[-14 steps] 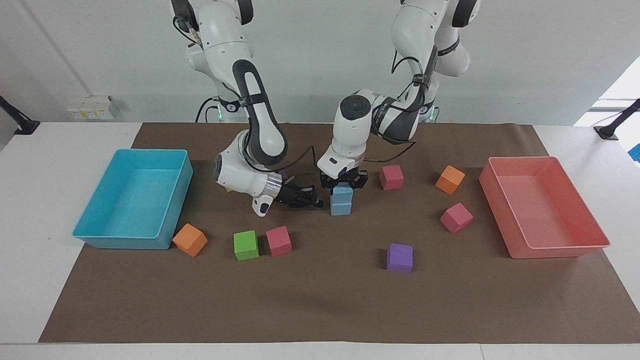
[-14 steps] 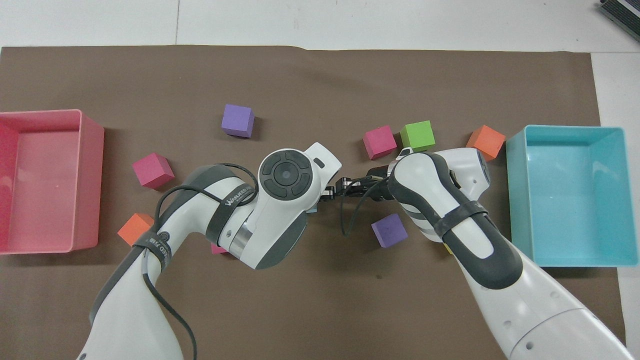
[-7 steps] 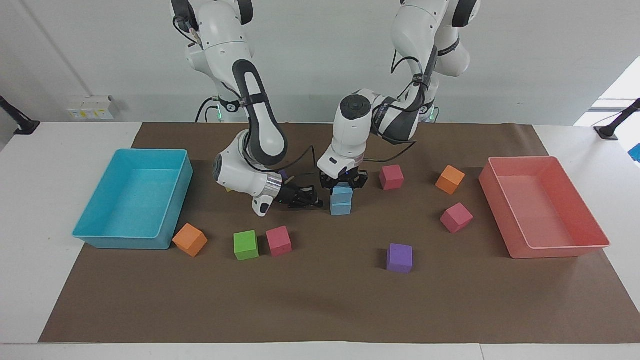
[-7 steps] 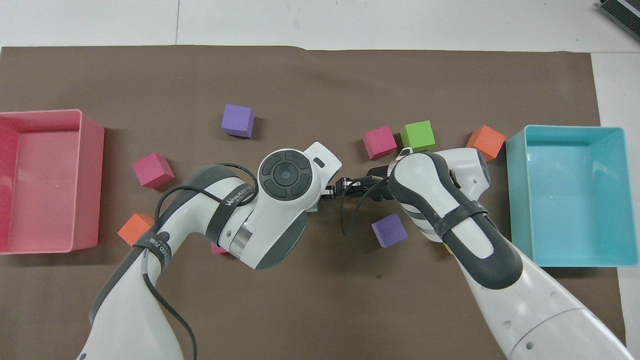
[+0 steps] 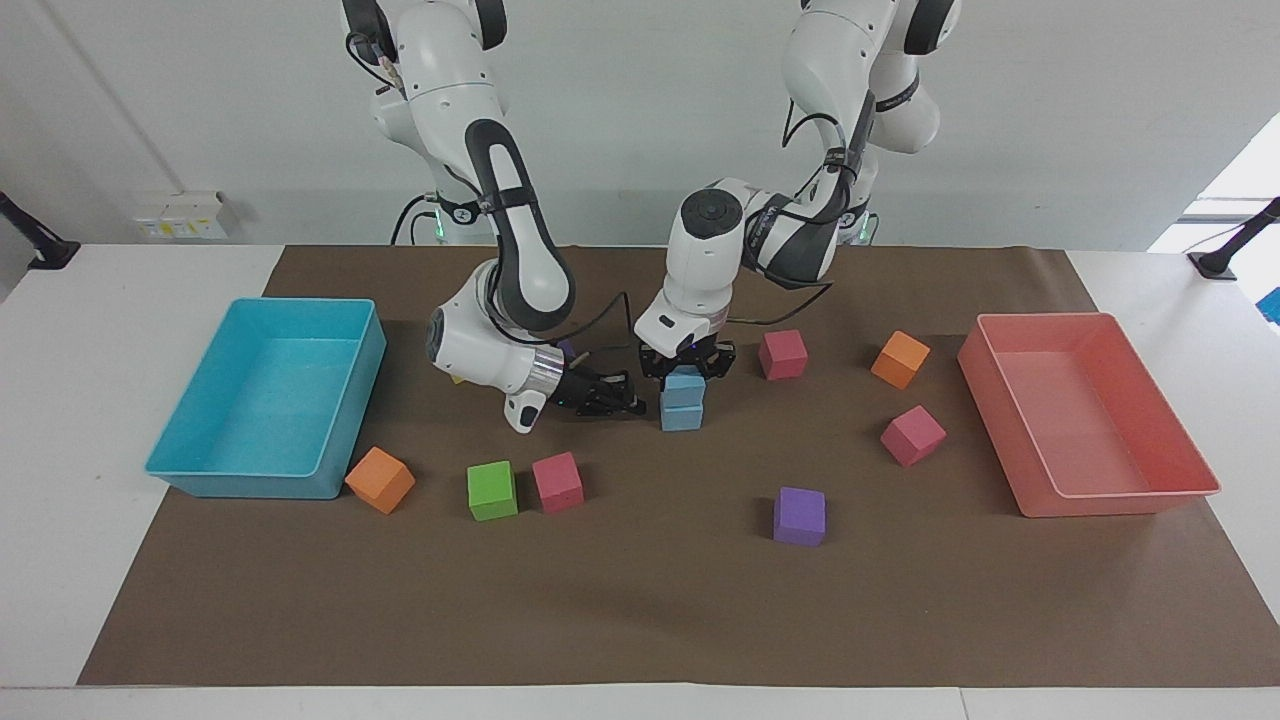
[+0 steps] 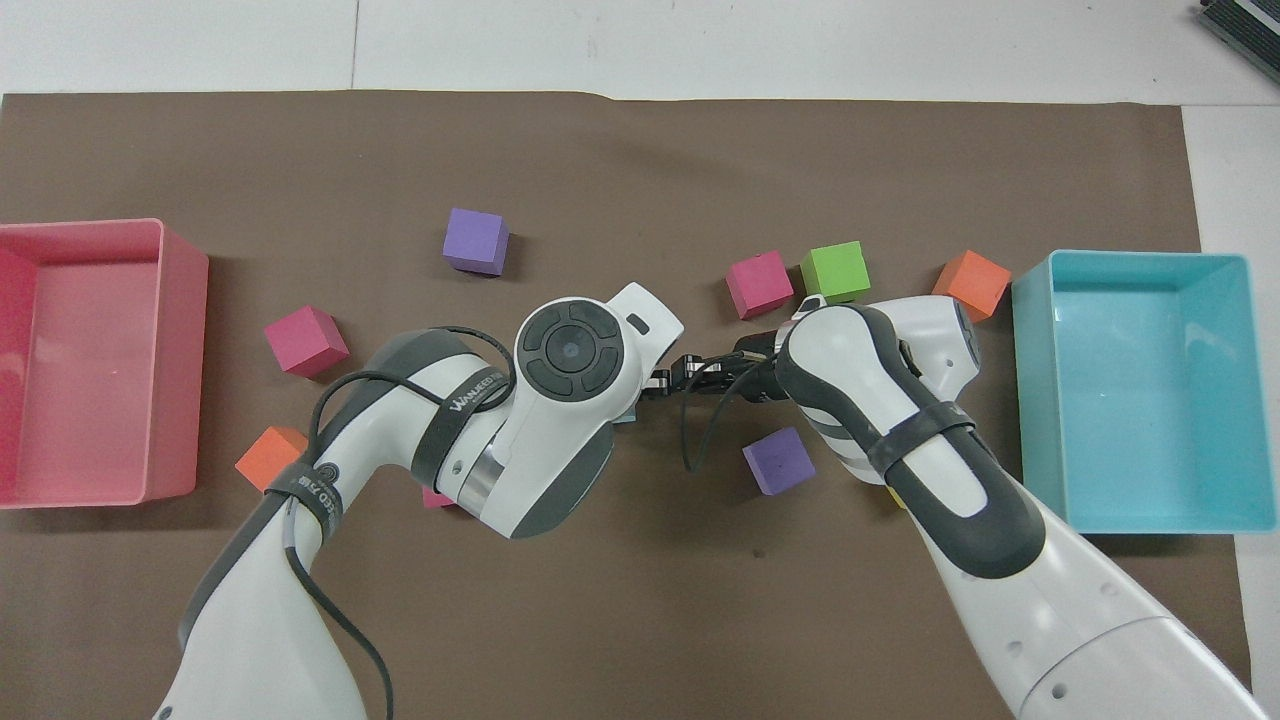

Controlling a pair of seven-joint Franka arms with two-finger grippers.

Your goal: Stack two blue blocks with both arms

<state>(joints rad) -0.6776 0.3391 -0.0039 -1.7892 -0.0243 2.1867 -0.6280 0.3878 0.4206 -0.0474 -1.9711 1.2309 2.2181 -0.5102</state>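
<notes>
Two light-blue blocks stand stacked near the middle of the brown mat: the upper blue block (image 5: 684, 386) rests on the lower blue block (image 5: 682, 415). My left gripper (image 5: 688, 366) comes straight down onto the stack and grips the upper block by its sides. My right gripper (image 5: 632, 402) slants down low beside the stack, toward the right arm's end, shut and empty, its tips just short of the blocks. In the overhead view the left arm's wrist (image 6: 572, 350) hides the stack, and the right gripper (image 6: 665, 381) points at it.
A cyan tray (image 5: 258, 486) stands at the right arm's end and a pink tray (image 5: 1120, 503) at the left arm's end. Loose cubes lie around: orange (image 5: 380, 480), green (image 5: 492, 490), pink (image 5: 557, 482), purple (image 5: 799, 516), pink (image 5: 912, 435), orange (image 5: 900, 359), pink (image 5: 782, 354), purple (image 6: 778, 461).
</notes>
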